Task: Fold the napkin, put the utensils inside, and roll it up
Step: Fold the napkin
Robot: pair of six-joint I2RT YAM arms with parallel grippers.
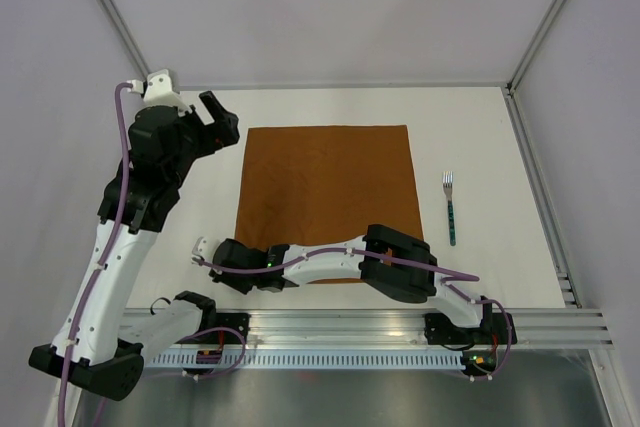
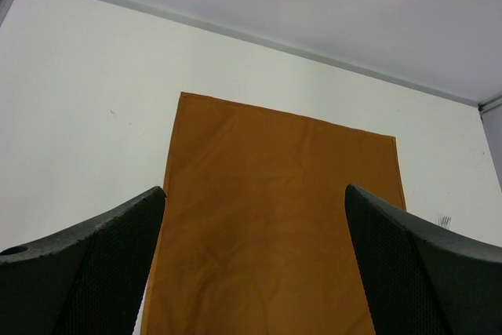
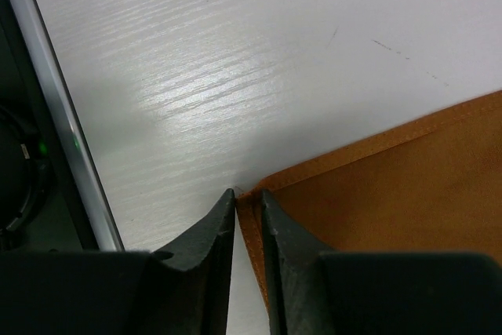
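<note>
The white surface (image 1: pixel 480 147) carries all items and fills the middle part of the top view. The rust-brown napkin (image 1: pixel 325 187) lies spread flat and unfolded near the centre of the surface, with its edges roughly parallel to the edges of the surface. The left arm (image 1: pixel 110 247) rises from its base at the near left and reaches toward the far left corner of the napkin. The right arm (image 1: pixel 400 265) extends from its base at the near right and lies low across the near edge of the napkin, pointing left. The left claw (image 1: pixel 215 122) is held above the surface just beside the far left corner of the napkin; in the left wrist view its fingers (image 2: pixel 78 272) stand wide apart with nothing between them, and the napkin (image 2: pixel 274 217) shows flat below them. The right claw (image 1: pixel 228 247) sits at the near left corner of the napkin. In the right wrist view its fingers (image 3: pixel 208 241) are drawn almost together, with the hemmed corner of the napkin (image 3: pixel 392 194) pinched between the tips at surface level. The fork (image 1: pixel 450 209) lies on the surface to the right of the napkin, apart from it, with its silver tines toward the far edge and its teal handle toward the near edge.
</note>
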